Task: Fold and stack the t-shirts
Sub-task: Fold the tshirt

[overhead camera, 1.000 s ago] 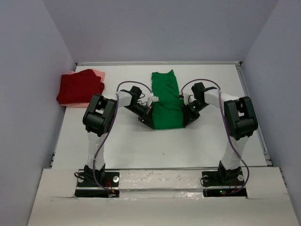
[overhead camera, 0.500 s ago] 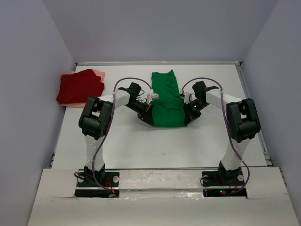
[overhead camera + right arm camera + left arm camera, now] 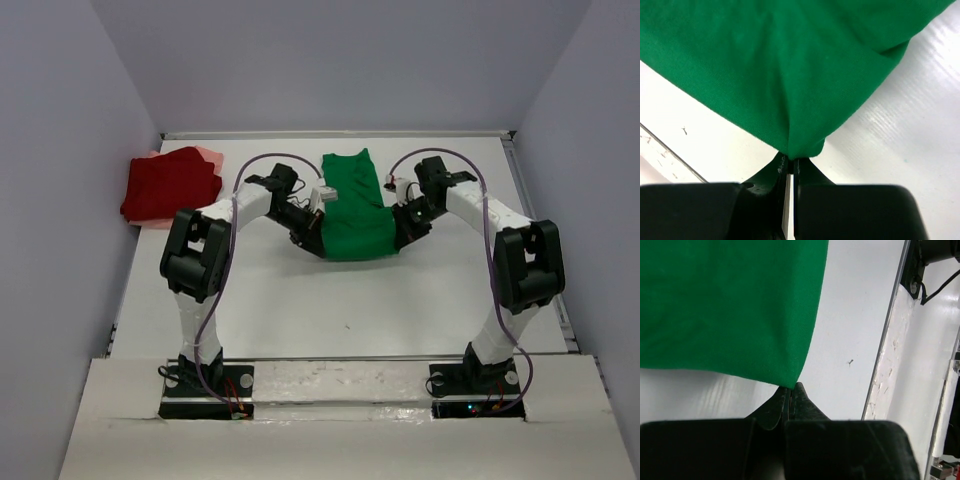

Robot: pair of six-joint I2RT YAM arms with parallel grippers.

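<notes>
A bright green t-shirt (image 3: 355, 205) lies lengthwise in the middle of the table, folded into a narrow strip. My left gripper (image 3: 318, 247) is shut on its near left corner (image 3: 790, 380), lifted a little off the table. At the near right corner (image 3: 797, 150) my right gripper (image 3: 398, 240) is shut on the cloth, which bunches at the fingertips. A dark red t-shirt (image 3: 170, 185) lies folded at the far left, on top of a pale pink t-shirt (image 3: 208, 155) that shows only at its edges.
White walls close the table (image 3: 300, 300) on three sides, with a raised rim (image 3: 540, 230) along the right. The front ledge (image 3: 890, 365) shows in the left wrist view.
The right gripper has shut on the shirt's near right corner. Both grippers have moved away from me with the near hem, which now sits farther up the table.
</notes>
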